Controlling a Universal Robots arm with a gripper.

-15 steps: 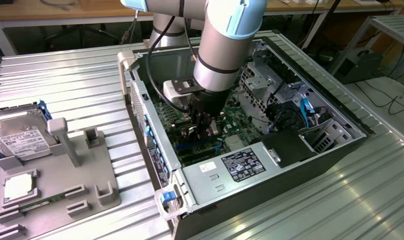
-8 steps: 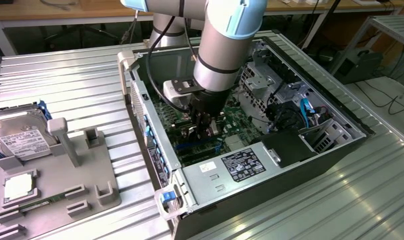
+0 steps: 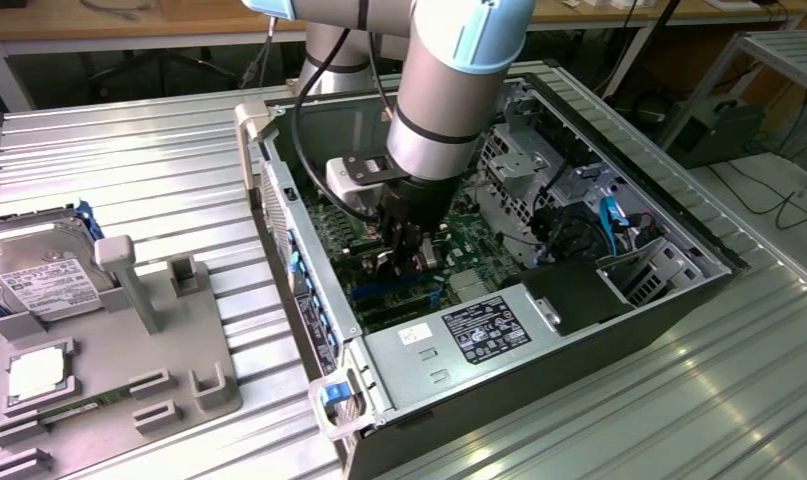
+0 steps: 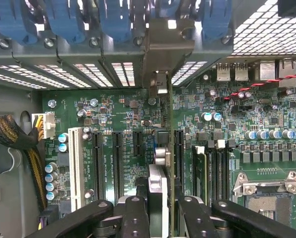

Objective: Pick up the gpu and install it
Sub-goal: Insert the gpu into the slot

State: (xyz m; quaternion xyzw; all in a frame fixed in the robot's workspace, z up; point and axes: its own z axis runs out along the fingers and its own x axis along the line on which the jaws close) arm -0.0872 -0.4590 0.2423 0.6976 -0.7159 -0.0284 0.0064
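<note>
Two fingers (image 4: 133, 210) of my gripper (image 4: 158, 208) clamp the gpu (image 4: 169, 148) edge-on (bracket (image 4: 167, 49) against the rear slots) over the motherboard (image 4: 118, 119); case walls (image 3: 286, 215) crowd both sides, little room around.

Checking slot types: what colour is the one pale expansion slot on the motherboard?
White slot, beside black ones; clearest in the wrist view.
</note>
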